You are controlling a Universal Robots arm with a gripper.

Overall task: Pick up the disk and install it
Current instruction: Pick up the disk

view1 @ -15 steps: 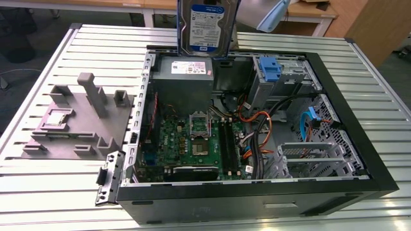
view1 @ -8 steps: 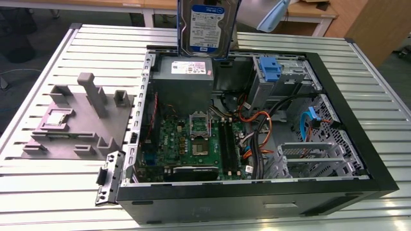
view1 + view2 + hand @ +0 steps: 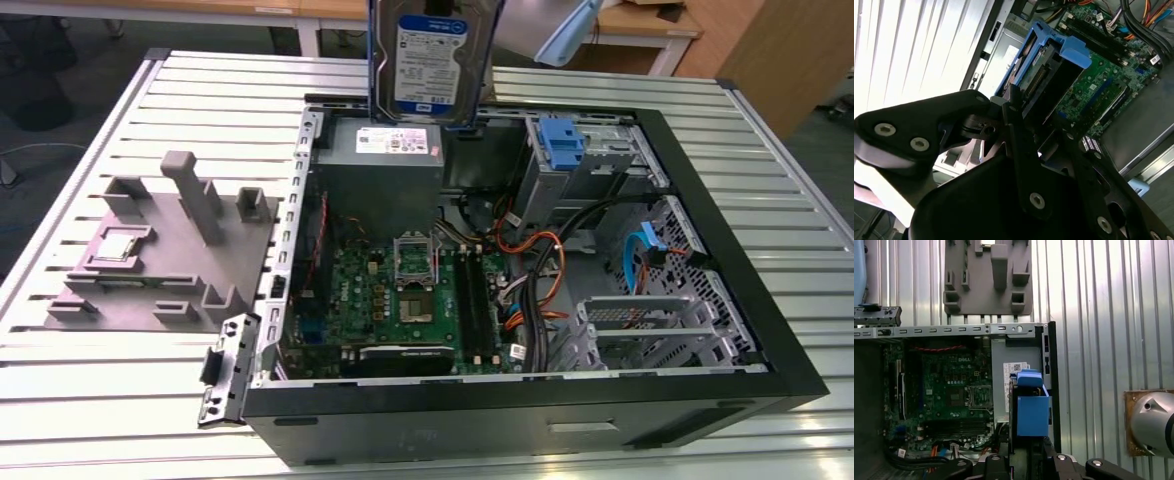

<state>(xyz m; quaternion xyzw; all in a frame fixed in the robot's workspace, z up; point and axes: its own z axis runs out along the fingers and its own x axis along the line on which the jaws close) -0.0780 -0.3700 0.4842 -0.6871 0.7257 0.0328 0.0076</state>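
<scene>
The disk [image 3: 430, 60], a silver-grey drive with a blue-and-white label in a blue plastic bracket, hangs upright above the back edge of the open computer case [image 3: 747, 330]. It is over the grey power supply box [image 3: 387, 150]. In the second wrist view my gripper [image 3: 1036, 125] is shut on the disk [image 3: 1041, 75], with black fingers [image 3: 1019, 135] clamping the bracket's end. In the first wrist view the disk's blue bracket [image 3: 1031, 410] sticks out from my gripper [image 3: 1026, 460], above the case's rim and the power supply.
The case lies open on a slatted metal table [image 3: 134, 400], showing the motherboard [image 3: 400, 290] and orange and black cables [image 3: 534, 270]. An empty blue bracket [image 3: 561, 140] sits in the bay at the back. A metal drive cage [image 3: 654, 325] is near the front. A grey fixture [image 3: 160, 250] stands at the exterior view's left.
</scene>
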